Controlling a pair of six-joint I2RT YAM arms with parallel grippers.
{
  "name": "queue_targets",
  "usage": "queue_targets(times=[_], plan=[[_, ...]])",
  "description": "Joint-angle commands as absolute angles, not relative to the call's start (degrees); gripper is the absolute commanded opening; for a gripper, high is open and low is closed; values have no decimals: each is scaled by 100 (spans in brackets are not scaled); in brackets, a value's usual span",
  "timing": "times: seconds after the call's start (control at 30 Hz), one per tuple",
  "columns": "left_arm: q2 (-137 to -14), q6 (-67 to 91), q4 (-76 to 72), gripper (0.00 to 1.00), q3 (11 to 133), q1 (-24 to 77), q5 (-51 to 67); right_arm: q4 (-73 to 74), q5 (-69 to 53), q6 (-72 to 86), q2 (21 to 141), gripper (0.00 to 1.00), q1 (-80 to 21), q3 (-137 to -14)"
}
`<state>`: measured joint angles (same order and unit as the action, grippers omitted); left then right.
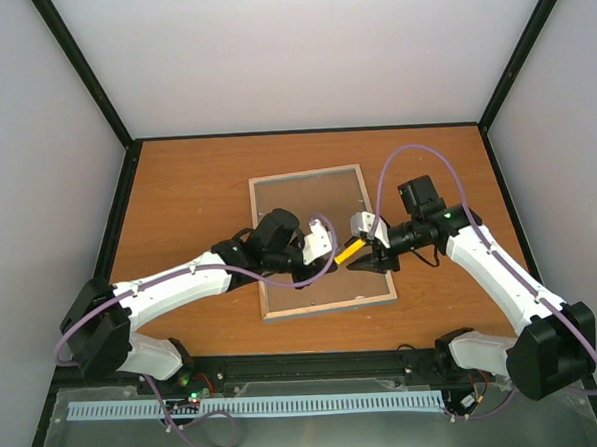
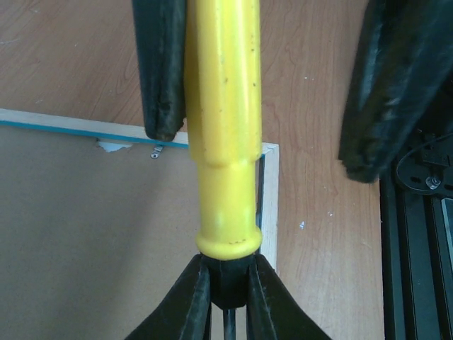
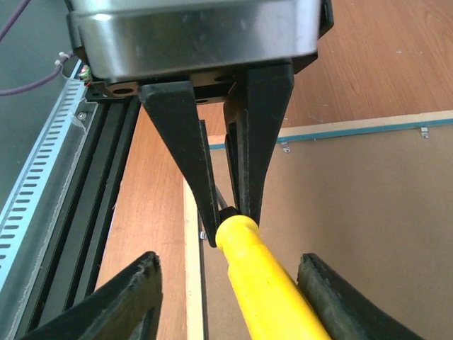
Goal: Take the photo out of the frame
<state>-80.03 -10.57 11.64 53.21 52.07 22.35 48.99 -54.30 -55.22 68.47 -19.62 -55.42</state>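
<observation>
The frame (image 1: 321, 171) lies face down on the table, its plain brown backing board (image 1: 312, 198) up. The photo is hidden under it. A yellow-handled screwdriver (image 1: 348, 249) hangs over the frame's near right part. My left gripper (image 2: 228, 273) is shut on the screwdriver's (image 2: 223, 127) black collar. My right gripper (image 3: 230, 262) is open, its fingers (image 3: 141, 290) either side of the yellow handle (image 3: 262, 283). In the left wrist view one right finger (image 2: 159, 71) lies against the handle, the other (image 2: 396, 85) well apart. The frame's pale wood edge shows in both wrist views (image 2: 269, 198) (image 3: 191, 269).
Small metal tabs (image 3: 285, 146) (image 3: 424, 132) (image 2: 157, 151) sit along the backing board's edge. A black rail (image 1: 316, 366) and a white slotted strip (image 1: 248, 406) run along the near side. The wooden table (image 1: 197, 189) is walled on three sides.
</observation>
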Motion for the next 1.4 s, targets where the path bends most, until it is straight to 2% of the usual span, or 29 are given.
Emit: queue_targets(times=[0.0, 0.07, 0.27, 0.5, 0.53, 0.57, 0.63, 0.67, 0.87, 0.97, 1.13, 1.27, 1.37], plan=[[-7800, -1155, 984, 1, 5370, 5203, 2170, 4904, -5277, -5575, 6933, 47, -2104, -5556], [-7804, -1160, 984, 1, 5362, 5203, 2101, 4911, -5266, -5564, 6959, 42, -2141, -5581], [-7810, -1159, 993, 1, 5366, 5203, 2043, 4839, -5304, -5437, 6944, 34, -2153, -5583], [-7793, -1087, 970, 1, 5358, 5203, 1805, 4715, -5459, -5129, 6937, 13, -2153, -5664], [-7781, -952, 967, 7, 5378, 5203, 1657, 4630, -5445, -4989, 6930, 10, -2153, -5692], [-7745, -754, 967, 19, 5412, 5195, 1378, 4507, -5392, -4815, 6915, 5, -2153, -5710], [-7641, -436, 967, 40, 5501, 5127, 848, 4217, -5181, -4425, 6870, 3, -2135, -5740], [-7557, -232, 783, 47, 5528, 5037, 603, 4127, -5056, -4270, 6865, 3, -2136, -5772], [-7419, 1024, 1161, 62, 6181, 3986, -400, 4251, -4611, -3887, 7289, 3, -2160, -6270], [-7653, 1735, 1584, 61, 6494, 3127, -237, 4165, -4303, -3635, 7538, 3, -2413, -6387], [-7839, 2467, 1315, 46, 5916, 1686, 1032, 3913, -3537, -3279, 8045, 3, -3056, -6637], [-8119, 2467, 1448, 43, 5843, 1386, 1076, 3436, -3004, -2959, 8318, 3, -3481, -6651], [-8255, 2415, 1672, 42, 5989, 1342, 1043, 3658, -2991, -2973, 8817, 3, -3774, -7007]])
